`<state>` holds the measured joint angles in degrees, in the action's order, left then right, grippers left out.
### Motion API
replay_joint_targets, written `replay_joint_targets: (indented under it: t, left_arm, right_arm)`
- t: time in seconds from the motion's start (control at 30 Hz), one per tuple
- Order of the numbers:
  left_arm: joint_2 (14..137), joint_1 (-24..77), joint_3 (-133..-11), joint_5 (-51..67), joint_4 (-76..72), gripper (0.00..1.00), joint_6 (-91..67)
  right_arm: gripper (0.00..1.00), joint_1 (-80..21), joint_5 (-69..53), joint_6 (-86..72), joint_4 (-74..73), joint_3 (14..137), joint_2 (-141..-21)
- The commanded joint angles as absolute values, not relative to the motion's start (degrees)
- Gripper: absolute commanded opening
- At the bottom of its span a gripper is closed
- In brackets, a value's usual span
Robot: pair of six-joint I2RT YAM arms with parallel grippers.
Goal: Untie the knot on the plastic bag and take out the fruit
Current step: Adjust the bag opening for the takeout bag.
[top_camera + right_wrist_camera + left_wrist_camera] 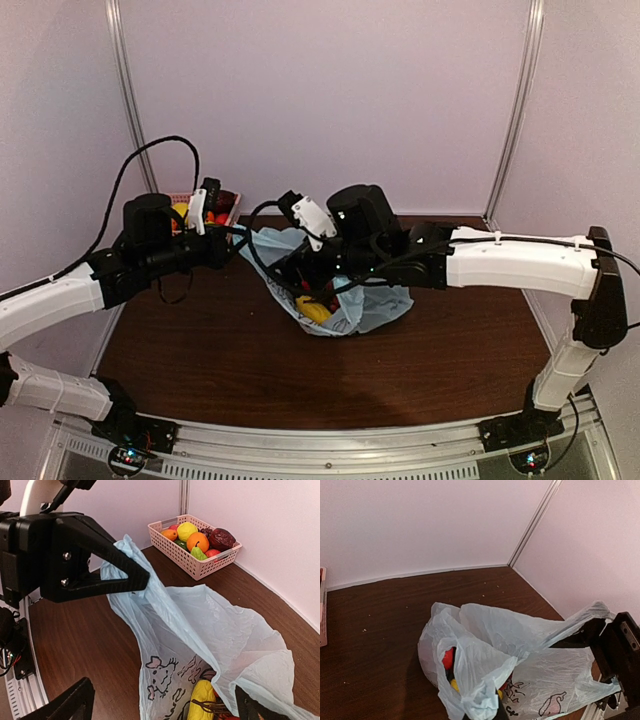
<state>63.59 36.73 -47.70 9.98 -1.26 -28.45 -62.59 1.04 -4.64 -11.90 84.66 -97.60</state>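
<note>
Right tool [160, 705]: jaws spread full wide, nothing held, poised over the bag's mouth.

Plastic bag [200, 625] lies mid-surface [250, 360], mouth gaping. We find no knot and the loops are apart, so untying looks done.

Fruit [313, 310] inside: yellow ridged piece [202, 700] at the mouth, a red piece [449, 657] deeper.

Left tool [140, 577] clamped shut on one handle loop [120, 555], holding it up taut.

Far corner: pink basket [175, 552] holds fruit.

We judge emptying unfinished, with at least two pieces left.
</note>
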Motion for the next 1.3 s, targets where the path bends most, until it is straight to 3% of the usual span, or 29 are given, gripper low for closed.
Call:
replay_joint_targets:
  t: [0.0, 0.3, 0.47, 0.67, 0.93, 1.27]
  left_arm:
    - [62.5, 36.4, -48.1, 10.9, -2.8, 0.0, -29.0]
    - [61.4, 36.4, -46.0, 8.5, -2.6, 0.0, -30.1]
    - [60.9, 36.4, -45.1, 5.2, -1.6, 0.0, -30.5]
    - [61.8, 34.9, -47.2, 2.3, 3.4, 0.0, -28.9]
    - [66.3, 34.5, -49.8, 3.0, 3.9, 0.0, -28.6]
    - [65.4, 34.4, -51.1, 6.2, 2.2, 0.0, -27.2]
  right_arm:
    - [0.99, -62.3, 2.5, -5.6, -1.2, 85.6, -97.8]
    - [0.99, -60.5, -7.6, -10.9, 10.8, 84.4, -93.7]
    - [0.99, -60.3, -1.0, -10.9, 17.2, 76.2, -87.1]
    - [0.99, -60.2, 6.4, -9.6, 14.2, 69.5, -79.1]
    - [0.99, -60.2, 6.8, -16.0, 17.5, 59.7, -68.8]
    - [0.99, -59.3, 16.7, -0.9, -27.4, 82.7, -81.5]
